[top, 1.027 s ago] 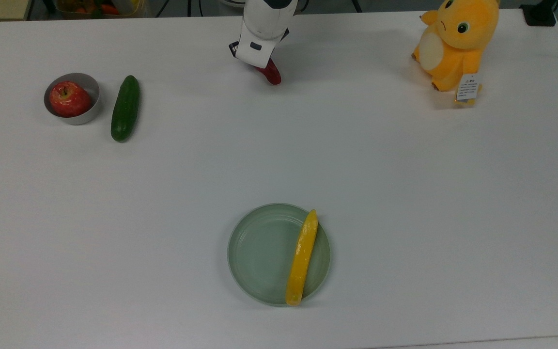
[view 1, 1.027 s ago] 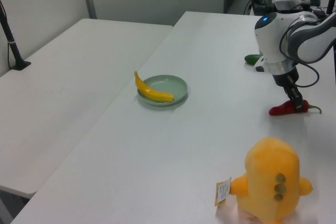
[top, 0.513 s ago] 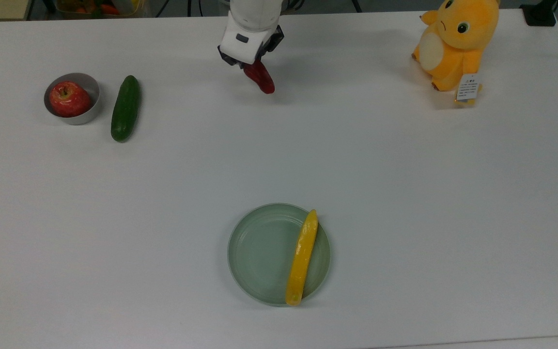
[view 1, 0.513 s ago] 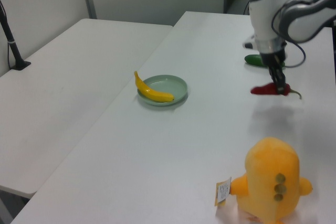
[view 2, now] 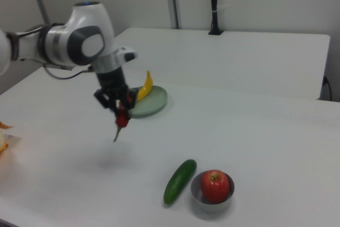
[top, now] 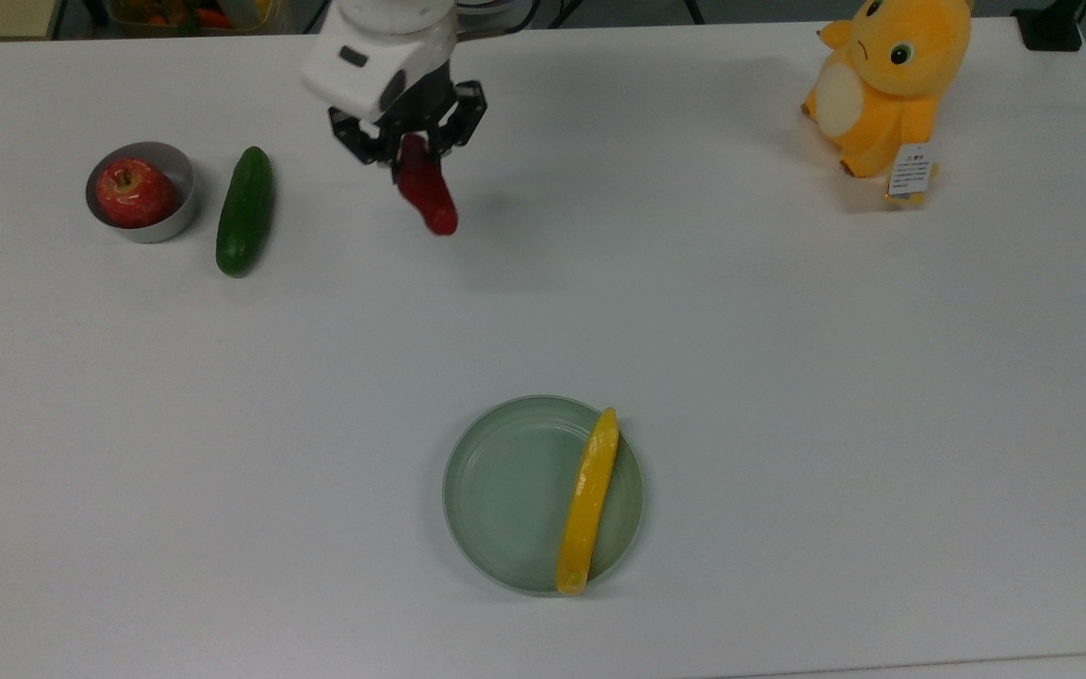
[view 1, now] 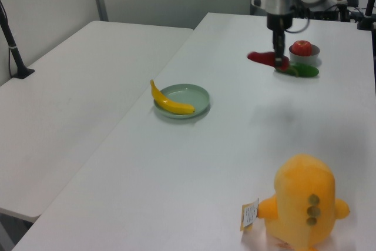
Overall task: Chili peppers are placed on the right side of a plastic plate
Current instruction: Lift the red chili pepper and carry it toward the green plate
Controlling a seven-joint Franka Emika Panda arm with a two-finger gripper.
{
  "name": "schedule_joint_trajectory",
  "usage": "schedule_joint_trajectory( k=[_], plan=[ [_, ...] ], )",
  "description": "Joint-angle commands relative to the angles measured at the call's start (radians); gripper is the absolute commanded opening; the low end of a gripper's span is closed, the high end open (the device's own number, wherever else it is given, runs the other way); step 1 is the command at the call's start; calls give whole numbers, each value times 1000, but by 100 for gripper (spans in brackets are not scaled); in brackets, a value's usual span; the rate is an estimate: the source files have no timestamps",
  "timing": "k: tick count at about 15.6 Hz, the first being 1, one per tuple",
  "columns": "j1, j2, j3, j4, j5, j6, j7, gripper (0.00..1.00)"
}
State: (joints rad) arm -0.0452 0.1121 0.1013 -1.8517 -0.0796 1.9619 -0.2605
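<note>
Pinching the dark red chili pepper [top: 427, 192] near its stem, the gripper [top: 408, 143] holds it above the white surface [top: 788, 377] — well apart from the sage-green plate [top: 505, 490] bearing a yellow banana [top: 588, 502].

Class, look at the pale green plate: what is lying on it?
A long yellow banana lies across the plastic plate, on the top view's right, its ends overhanging the rim. The plate surface under it is covered. Nothing else is there.
</note>
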Motion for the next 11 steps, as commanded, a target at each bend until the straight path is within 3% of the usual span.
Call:
schedule_joint_trajectory(
  k=[1,4,8,11],
  plan=[
    [-39,184,-6,245,46,-5,-2,21],
    [-56,289,-6,350,84,105,21,21],
    [-65,392,-6,370,86,355,93,22],
    [-64,486,-8,434,86,443,102,23]
  ],
)
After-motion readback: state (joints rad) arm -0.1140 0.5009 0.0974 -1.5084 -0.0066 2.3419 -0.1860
